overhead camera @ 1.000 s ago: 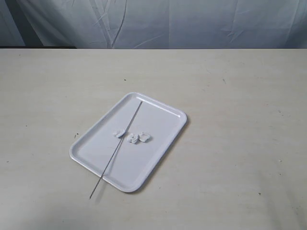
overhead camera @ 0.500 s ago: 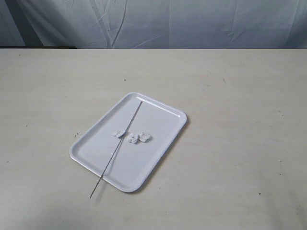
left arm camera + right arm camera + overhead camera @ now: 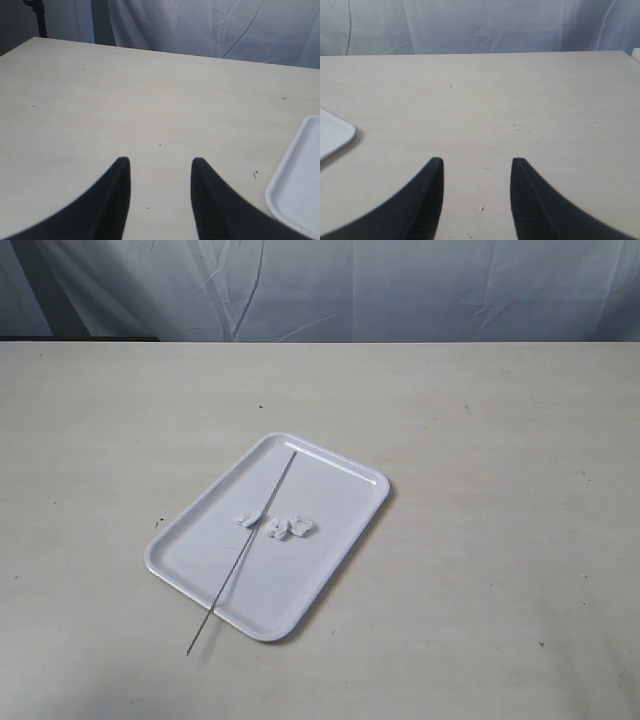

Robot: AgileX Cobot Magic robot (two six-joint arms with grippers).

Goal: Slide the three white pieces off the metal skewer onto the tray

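Observation:
The white tray (image 3: 330, 540) lies in the middle of the table. The thin metal skewer (image 3: 232, 574) rests diagonally across it, its near end poking past the rim onto the table. The three white pieces (image 3: 281, 526) lie on the tray floor around the skewer's middle, one (image 3: 247, 519) on its left side and two on its right. Neither arm shows in the exterior view. My left gripper (image 3: 160, 161) stands open over bare table, with a corner of the tray (image 3: 300, 190) off to one side. My right gripper (image 3: 478, 161) is open too, also over bare table, beside another tray corner (image 3: 332, 134).
The beige table (image 3: 500, 440) surrounds the tray on all sides. A white cloth backdrop (image 3: 350, 290) hangs behind the table's far edge. A dark stand (image 3: 37, 17) shows at the far corner in the left wrist view.

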